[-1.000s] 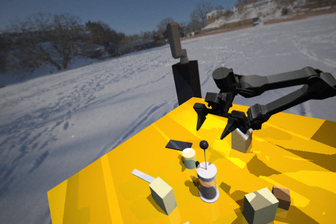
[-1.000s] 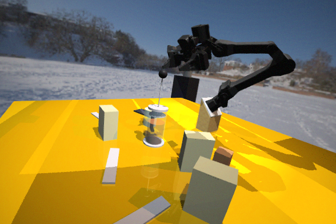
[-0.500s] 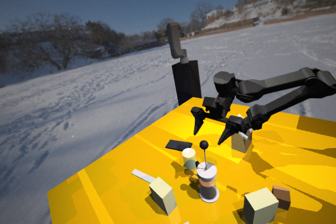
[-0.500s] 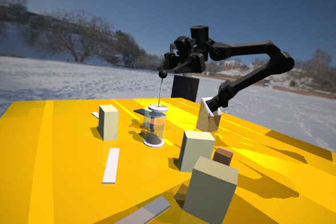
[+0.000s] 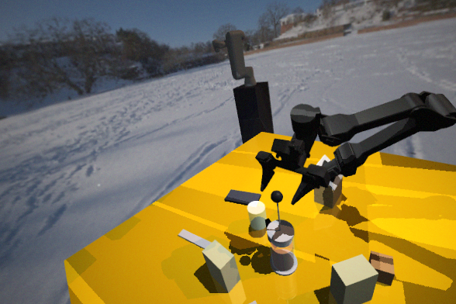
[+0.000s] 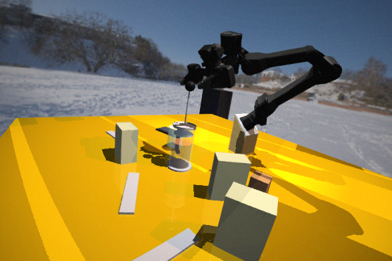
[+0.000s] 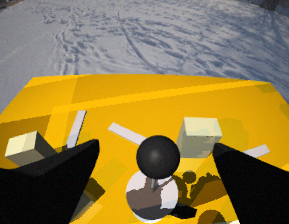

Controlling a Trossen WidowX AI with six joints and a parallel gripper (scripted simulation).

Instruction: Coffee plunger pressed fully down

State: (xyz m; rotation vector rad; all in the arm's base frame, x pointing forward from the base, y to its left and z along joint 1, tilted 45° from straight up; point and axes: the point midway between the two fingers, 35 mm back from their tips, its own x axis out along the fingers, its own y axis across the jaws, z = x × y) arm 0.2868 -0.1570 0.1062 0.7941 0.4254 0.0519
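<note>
The coffee press (image 5: 283,256) (image 6: 180,150) stands upright on the yellow table, a clear cylinder with a pale lid (image 7: 145,192) and a pale base ring. Its thin rod (image 5: 278,211) (image 6: 187,106) rises high above the lid, topped by a black ball knob (image 5: 276,196) (image 6: 190,86) (image 7: 158,157). My gripper (image 5: 278,197) (image 6: 191,86) (image 7: 156,148) is open, fingers pointing down at knob height. In the wrist view the knob shows between the spread fingers, with space on both sides. Whether it is fully between the tips in depth is hard to tell.
A cream cylinder (image 5: 257,215) and a dark slab (image 5: 243,197) are behind the press. Cream blocks (image 5: 221,265) (image 6: 229,176) (image 6: 247,221) flank it. A brown block (image 5: 383,267) (image 6: 261,181) and a white-topped box (image 5: 329,194) (image 6: 245,138) are to the right. White strips (image 6: 129,193) lie flat.
</note>
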